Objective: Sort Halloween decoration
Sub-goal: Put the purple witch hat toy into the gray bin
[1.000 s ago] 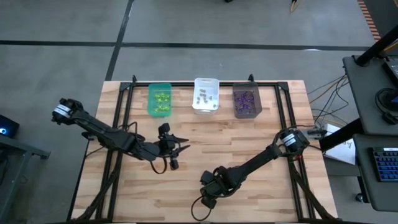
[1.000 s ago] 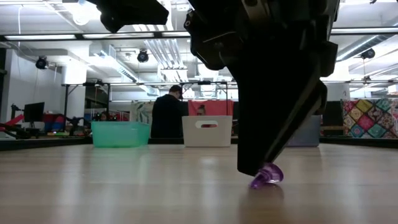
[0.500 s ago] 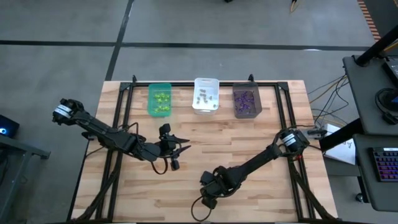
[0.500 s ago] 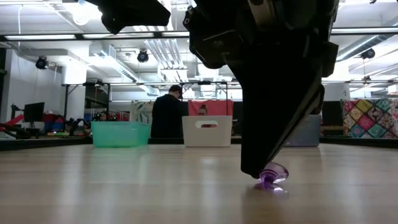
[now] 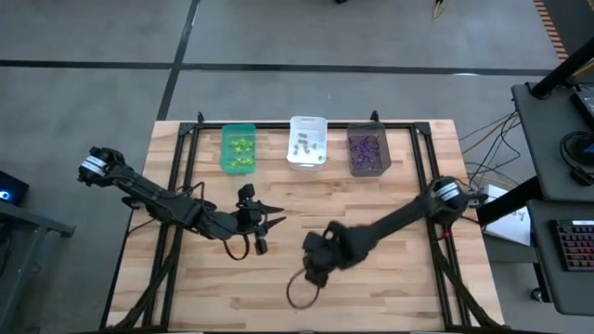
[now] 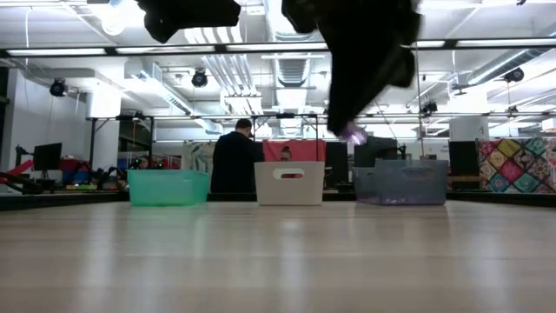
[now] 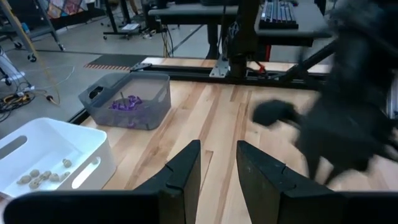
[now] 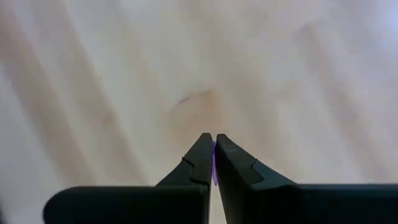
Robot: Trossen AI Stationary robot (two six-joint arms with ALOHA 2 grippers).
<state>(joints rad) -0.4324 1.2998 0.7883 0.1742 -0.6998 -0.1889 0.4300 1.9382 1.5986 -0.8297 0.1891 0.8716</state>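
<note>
1. A purple trinket (image 6: 353,133) is pinched between the fingertips of the right gripper (image 8: 213,151), lifted clear of the table (image 6: 261,261).
2. Beyond that claw stand the dark grey bin (image 6: 400,181), holding purple trinkets, the white bin (image 6: 289,183) and the green bin (image 6: 168,186).
3. The left gripper (image 7: 217,163) hangs beside it, its jaws narrowly apart and holding nothing.
</note>
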